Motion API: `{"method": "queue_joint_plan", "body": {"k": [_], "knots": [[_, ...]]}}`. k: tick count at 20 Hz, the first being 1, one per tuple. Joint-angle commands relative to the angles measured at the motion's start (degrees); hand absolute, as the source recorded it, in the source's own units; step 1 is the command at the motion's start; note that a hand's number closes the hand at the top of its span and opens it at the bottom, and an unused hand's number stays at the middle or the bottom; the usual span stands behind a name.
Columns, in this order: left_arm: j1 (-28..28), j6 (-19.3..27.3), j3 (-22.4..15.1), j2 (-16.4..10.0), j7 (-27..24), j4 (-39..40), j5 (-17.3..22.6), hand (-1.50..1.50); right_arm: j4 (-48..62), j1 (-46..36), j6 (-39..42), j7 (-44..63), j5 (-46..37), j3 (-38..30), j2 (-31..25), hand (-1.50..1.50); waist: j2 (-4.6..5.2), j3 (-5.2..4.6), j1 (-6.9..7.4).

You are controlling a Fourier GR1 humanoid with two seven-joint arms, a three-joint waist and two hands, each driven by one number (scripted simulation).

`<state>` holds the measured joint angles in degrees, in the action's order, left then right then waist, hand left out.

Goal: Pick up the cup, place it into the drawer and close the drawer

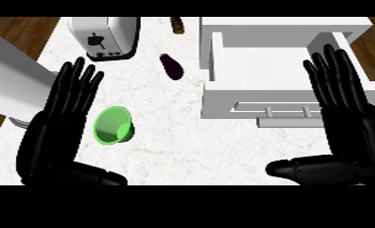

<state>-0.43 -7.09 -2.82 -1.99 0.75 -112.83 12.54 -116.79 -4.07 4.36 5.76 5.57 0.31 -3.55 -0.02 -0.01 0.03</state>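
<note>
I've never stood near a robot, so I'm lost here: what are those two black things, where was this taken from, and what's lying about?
The black shapes are the robot's two hands. The camera sits in its head and looks steeply down at a white counter, so you see roughly what the robot sees. The left hand is at the picture's left and the right hand at its right. Both have straight fingers and hold nothing.

On the counter there is a green cup, which stands upright close beside the left hand. Farther off are a purple eggplant, a toaster and a small brown thing that I cannot identify. The white box is an open drawer, partly hidden by the right hand.
</note>
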Motion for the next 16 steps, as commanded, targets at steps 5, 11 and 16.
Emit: {"method": "queue_joint_plan", "body": {"k": [5,11,16], "knots": [[0.51,0.92,0.14,0.87,-0.89,1.41,-1.91,-1.5,-2.24,3.46,0.28,-0.5,-0.65,1.36,1.21,-1.5,-0.02,0.01,-0.06],[6.08,-0.74,0.6,0.35,-2.65,1.83,-2.21,-1.5,-0.14,1.46,0.01,-1.03,-2.32,1.38,1.16,-1.5,-0.01,0.01,0.12],[5.08,-2.65,4.15,-1.21,-5.96,9.67,-1.54,-1.5,1.65,-3.64,-0.92,-0.25,-1.07,-0.97,0.65,-1.5,0.02,0.0,0.14]]}}
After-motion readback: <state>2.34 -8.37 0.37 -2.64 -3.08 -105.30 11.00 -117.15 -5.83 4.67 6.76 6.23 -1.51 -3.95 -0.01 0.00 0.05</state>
